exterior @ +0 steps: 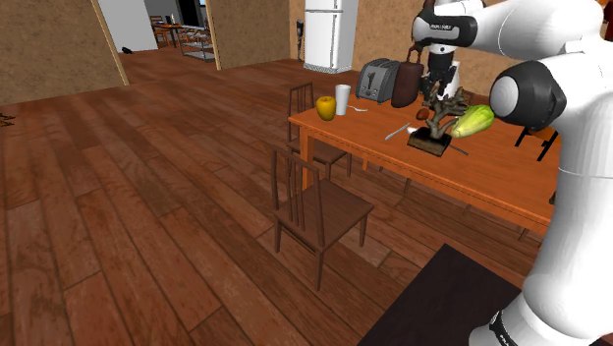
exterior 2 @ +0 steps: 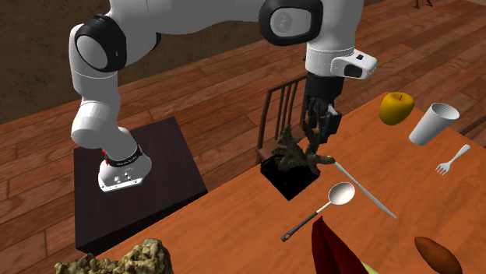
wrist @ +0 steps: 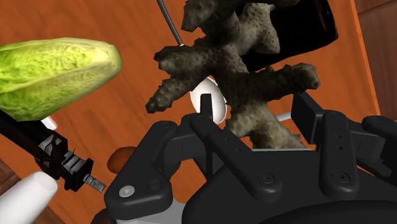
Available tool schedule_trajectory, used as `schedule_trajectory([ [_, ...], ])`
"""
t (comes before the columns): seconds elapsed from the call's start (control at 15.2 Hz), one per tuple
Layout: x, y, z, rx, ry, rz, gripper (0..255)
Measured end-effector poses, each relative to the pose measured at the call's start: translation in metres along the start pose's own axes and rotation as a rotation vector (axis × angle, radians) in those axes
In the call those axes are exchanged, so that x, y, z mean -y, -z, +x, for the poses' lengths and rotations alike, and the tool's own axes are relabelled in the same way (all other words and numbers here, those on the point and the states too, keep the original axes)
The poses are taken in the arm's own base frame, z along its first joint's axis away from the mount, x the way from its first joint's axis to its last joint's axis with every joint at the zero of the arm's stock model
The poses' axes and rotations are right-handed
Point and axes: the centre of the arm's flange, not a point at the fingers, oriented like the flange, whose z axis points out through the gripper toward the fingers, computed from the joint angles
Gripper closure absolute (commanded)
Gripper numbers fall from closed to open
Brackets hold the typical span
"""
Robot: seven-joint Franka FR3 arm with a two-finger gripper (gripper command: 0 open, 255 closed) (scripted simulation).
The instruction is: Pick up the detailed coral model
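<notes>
The coral model [exterior 2: 300,158] stands on its dark square base [exterior 2: 294,184] on the orange wooden table [exterior: 481,182], and the base lies flat on the tabletop. The black gripper [exterior 2: 318,137] hangs directly above it and reaches down into the branches. In the wrist view its fingers [wrist: 207,105] are spread, one on each side of the grey trunk [wrist: 251,121]. A gap is visible between one finger and the coral, so nothing is pinched. Just beside the base lies a spoon [exterior 2: 327,205]. In the second exterior view, a fork [exterior 2: 452,160], a white cup [exterior 2: 433,123] and a yellow apple [exterior 2: 396,107] are further to the right. A wrinkled green fruit [exterior: 473,121] lies near the coral.
</notes>
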Motion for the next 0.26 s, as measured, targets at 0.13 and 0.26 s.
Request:
schedule_trajectory([
  [0.13, -0.004, 0.010, 0.001, 0.000, 0.000, 0.000, 255],
  [0.26, -0.006, 0.019, 0.002, 0.000, 0.000, 0.000, 255],
])
